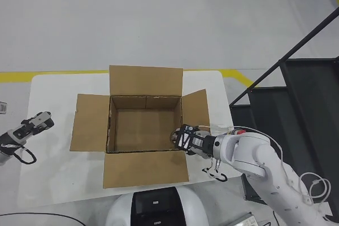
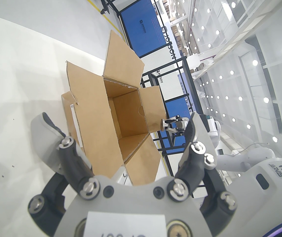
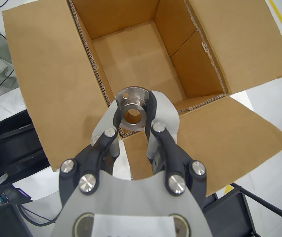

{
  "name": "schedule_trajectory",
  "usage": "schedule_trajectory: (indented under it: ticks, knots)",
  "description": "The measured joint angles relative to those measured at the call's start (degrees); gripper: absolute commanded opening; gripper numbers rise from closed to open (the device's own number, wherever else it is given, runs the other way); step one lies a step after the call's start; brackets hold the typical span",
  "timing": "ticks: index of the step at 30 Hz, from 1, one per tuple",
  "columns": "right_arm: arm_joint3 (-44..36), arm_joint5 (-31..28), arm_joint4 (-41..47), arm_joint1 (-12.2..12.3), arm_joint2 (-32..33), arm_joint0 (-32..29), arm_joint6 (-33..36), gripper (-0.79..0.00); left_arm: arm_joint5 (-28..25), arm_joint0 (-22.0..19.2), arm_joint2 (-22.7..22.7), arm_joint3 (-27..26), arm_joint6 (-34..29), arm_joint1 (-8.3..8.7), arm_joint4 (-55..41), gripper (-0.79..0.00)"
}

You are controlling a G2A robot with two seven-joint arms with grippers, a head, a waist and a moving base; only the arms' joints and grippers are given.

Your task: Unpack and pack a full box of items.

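Observation:
An open cardboard box (image 1: 145, 130) stands on the white table (image 1: 51, 169) with all its flaps folded out; its inside (image 3: 136, 57) is bare. My right gripper (image 3: 133, 110) is shut on a round metal flange (image 3: 131, 111) with a centre hole, held just above the box's right-hand rim (image 1: 181, 138). From the left wrist view the same flange (image 2: 162, 125) shows at the box's far edge. My left gripper (image 2: 121, 129) is open with nothing between its fingers, off to the left of the box (image 2: 121, 114) over the table (image 1: 37, 124).
A black metal rack stands at the right of the table. A yellow floor line (image 1: 45, 74) runs behind the table. Cables (image 1: 313, 186) hang by the right arm. Bare table surface lies left of the box.

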Motion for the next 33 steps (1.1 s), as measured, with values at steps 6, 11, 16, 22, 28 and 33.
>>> schedule_trajectory:
  ticks: [6, 11, 16, 22, 28, 33]
  knots:
    - [0.00, 0.00, 0.00, 0.00, 0.00, 0.00, 0.00, -0.785, 0.00, 0.00, 0.00, 0.00, 0.00, 0.00, 0.00, 0.000]
    - [0.35, 0.37, -0.64, -0.06, -0.11, 0.45, -0.85, -0.785, 0.00, 0.00, 0.00, 0.00, 0.00, 0.00, 0.00, 0.000]
    - [5.15, 0.54, -1.67, -1.07, -5.23, 6.88, -4.08, -0.785, 0.00, 0.00, 0.00, 0.00, 0.00, 0.00, 0.00, 0.000]
    - [15.84, 2.41, -0.17, -3.71, -15.96, 19.60, -1.39, -0.785, 0.00, 0.00, 0.00, 0.00, 0.00, 0.00, 0.00, 0.000]
    - [24.23, 6.10, 1.55, -6.68, -25.02, 28.01, 1.31, -0.785, 0.00, 0.00, 0.00, 0.00, 0.00, 0.00, 0.00, 0.000]
    - [28.84, 7.62, -0.10, -8.40, -30.40, 30.85, 3.90, -0.785, 0.00, 0.00, 0.00, 0.00, 0.00, 0.00, 0.00, 0.000]
